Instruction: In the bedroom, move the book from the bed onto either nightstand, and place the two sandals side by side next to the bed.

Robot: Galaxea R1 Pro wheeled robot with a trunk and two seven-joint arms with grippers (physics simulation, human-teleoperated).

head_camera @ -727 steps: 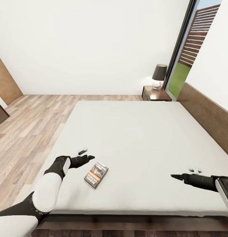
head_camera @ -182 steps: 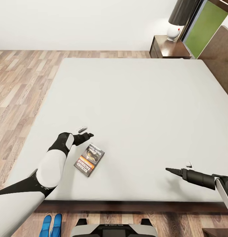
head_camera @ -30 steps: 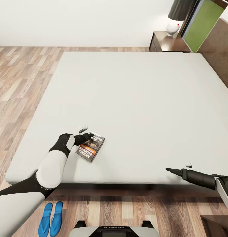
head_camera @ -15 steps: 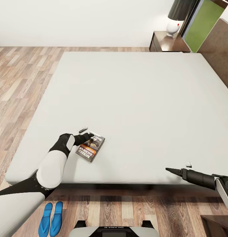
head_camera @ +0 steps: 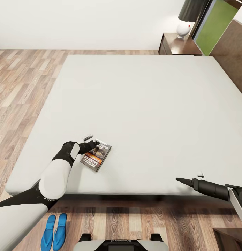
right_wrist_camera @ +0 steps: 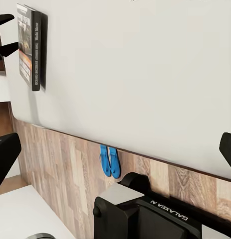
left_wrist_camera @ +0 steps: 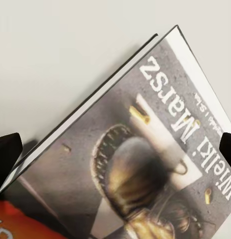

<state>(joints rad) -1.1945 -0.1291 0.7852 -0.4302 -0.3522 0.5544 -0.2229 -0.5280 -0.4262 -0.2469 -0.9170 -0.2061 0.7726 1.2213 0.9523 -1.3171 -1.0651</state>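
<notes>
Where the head view looks down, the left claw (head_camera: 95,142) spreads over the book (head_camera: 96,157) near the bed's (head_camera: 142,104) foot; the right claw (head_camera: 179,180) hovers empty, its opening unclear. Sandals (head_camera: 54,231) lie paired on the floor. In the left wrist view, parted fingertips (left_wrist_camera: 6,154) flank the cover (left_wrist_camera: 140,164). In the right wrist view, fingertips (right_wrist_camera: 4,155) are wide apart, sandals (right_wrist_camera: 110,162) beyond.

You have the bed (head_camera: 142,104) spread across the head view, its grey mattress carrying the book (head_camera: 97,157) flat near the front left corner, cover up. On the plank floor (head_camera: 16,87) just beside the bed's foot, the two sandals (head_camera: 54,232) lie side by side, touching or nearly so. At the far right corner a nightstand (head_camera: 176,47) stands on the floor with a lamp (head_camera: 189,17) on top.
</notes>
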